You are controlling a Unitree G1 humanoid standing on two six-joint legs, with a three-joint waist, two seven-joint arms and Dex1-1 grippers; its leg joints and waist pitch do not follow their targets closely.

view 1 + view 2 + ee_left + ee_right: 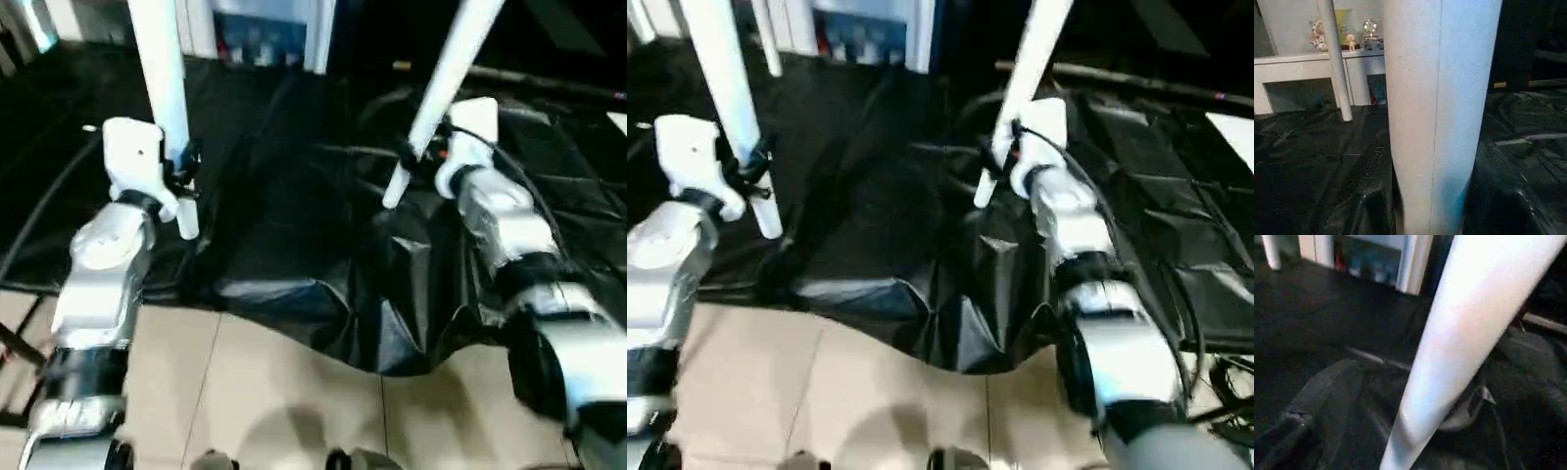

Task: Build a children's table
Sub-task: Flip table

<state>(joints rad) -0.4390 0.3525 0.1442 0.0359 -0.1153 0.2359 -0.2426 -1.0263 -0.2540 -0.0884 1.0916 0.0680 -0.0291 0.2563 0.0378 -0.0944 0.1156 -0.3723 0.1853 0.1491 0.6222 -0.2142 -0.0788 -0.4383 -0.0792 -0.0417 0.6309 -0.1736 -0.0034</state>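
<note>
I hold one of two white tapered legs of the children's table above the black-draped work table (284, 225). The left leg (162, 59) stands almost upright, and my left gripper (184, 168) is shut on it a little above its lower end. This leg (1435, 122) looms close in the left wrist view. The right leg (451, 69) leans to the right at its top. My right gripper (411, 152) is open around it just above its narrow lower end, which hangs close over the cloth. In the right wrist view that leg (1464, 333) crosses close in front.
The black cloth hangs crumpled over the table's near edge (392, 333), above a tiled floor (274, 392). Another white leg (1334, 63) stands at the back on the cloth, before a white shelf (1303, 63) with small figures. Black cables (549, 211) run along my right forearm.
</note>
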